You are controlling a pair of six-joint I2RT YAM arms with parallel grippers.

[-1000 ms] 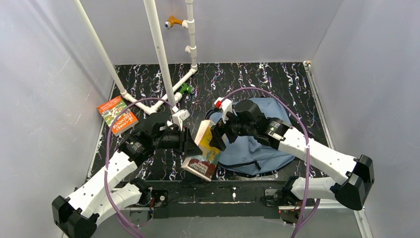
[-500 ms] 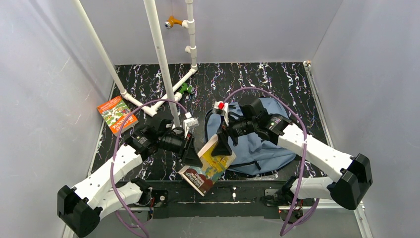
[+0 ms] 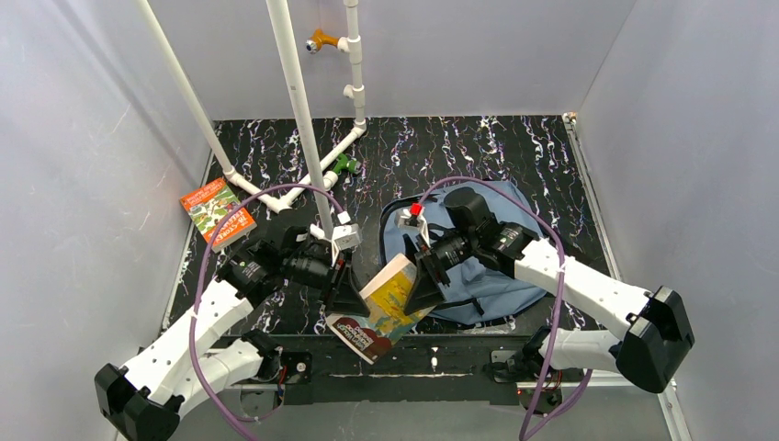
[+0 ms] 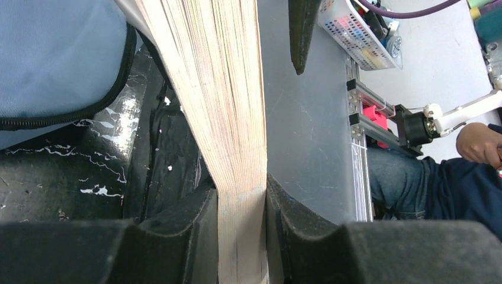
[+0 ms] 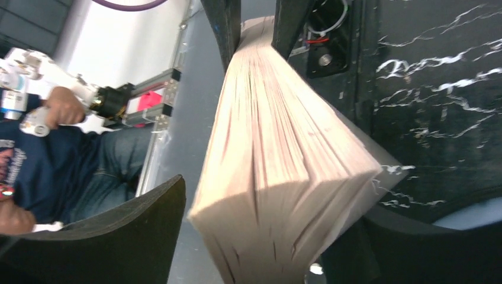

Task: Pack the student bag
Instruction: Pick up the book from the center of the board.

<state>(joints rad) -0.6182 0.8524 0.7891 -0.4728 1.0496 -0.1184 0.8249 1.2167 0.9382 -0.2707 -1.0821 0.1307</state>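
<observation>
Over the last second the paperback book (image 3: pixel 381 314) has sunk lower and flatter between the arms. The left gripper (image 3: pixel 352 292) pinches its page edge tight, while the right gripper (image 3: pixel 421 283) straddles it with jaws spread wide. The student bag (image 3: pixel 487 292) lies just behind the right gripper, so packing is likely still to come.

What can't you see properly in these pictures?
Opening of the student bag: top view, the right arm lies across it.
Title of the held book: too small from the top; wrist views show only page edges.
Grip of the right gripper: right wrist view, the book hides whether it presses.
</observation>
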